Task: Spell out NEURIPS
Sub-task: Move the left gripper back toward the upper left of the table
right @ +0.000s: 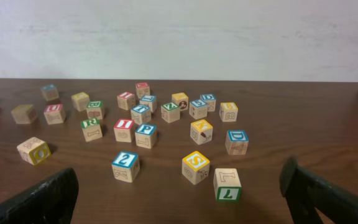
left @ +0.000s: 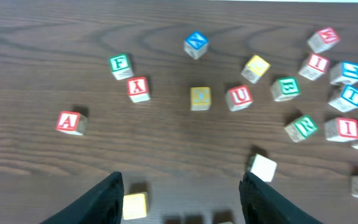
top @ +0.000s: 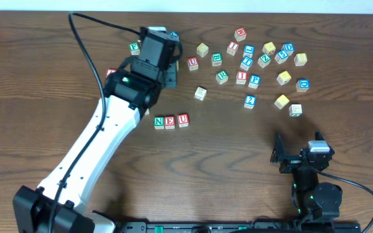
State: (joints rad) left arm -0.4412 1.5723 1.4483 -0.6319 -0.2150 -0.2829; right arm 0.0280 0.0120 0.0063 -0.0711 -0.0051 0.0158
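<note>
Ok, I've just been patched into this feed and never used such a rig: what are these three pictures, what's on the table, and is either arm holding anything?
Two robot arms work at a wooden table. The last picture looks straight down; the other two come from cameras on each wrist, with dark fingers at the bottom edge. The white left arm reaches over the far blocks, its left gripper open and empty. The right gripper is parked near the front edge, wide open, also empty. Small lettered wooden cubes lie scattered; three stand in a row reading N, E, U.

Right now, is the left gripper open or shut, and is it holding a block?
Open and empty: the left gripper shows two dark fingers apart over the table, no block held between them.
</note>
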